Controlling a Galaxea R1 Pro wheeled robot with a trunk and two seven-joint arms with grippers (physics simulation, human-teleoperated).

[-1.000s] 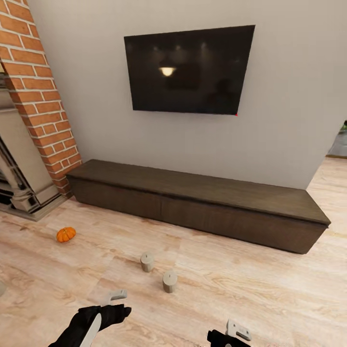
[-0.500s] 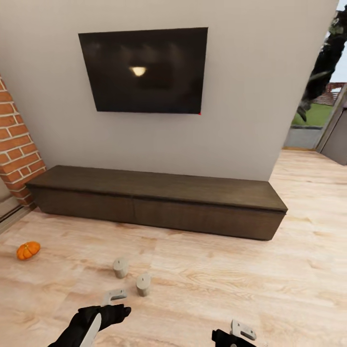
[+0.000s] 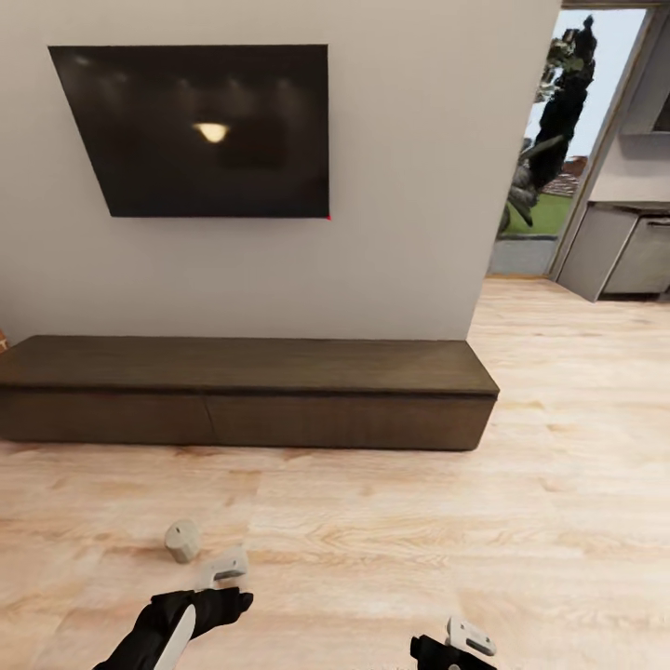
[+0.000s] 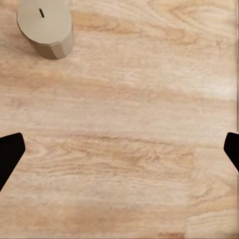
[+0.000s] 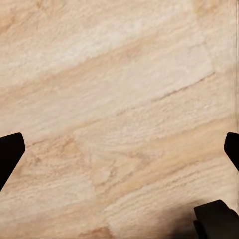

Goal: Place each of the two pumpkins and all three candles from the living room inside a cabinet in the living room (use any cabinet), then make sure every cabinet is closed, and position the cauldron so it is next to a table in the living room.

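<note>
Item: left claw (image 4: 119, 149), fingers spread wide, gripping nothing, hanging over bare wood floor (image 3: 391, 549). Right claw (image 5: 119, 149): likewise spread wide and unloaded.

Item: candle (image 3: 182, 541), one, standing upright on the floor just beyond the left claw. Judged rigid, light, smooth-sided; probably best pinched across its round body, mid-height.

Item: cabinet (image 3: 242, 400), sitting shut against the wall, well apart from the candle.

Left gripper (image 4: 119, 149) and right gripper (image 5: 119, 149): jaws spread wide, empty.
</note>
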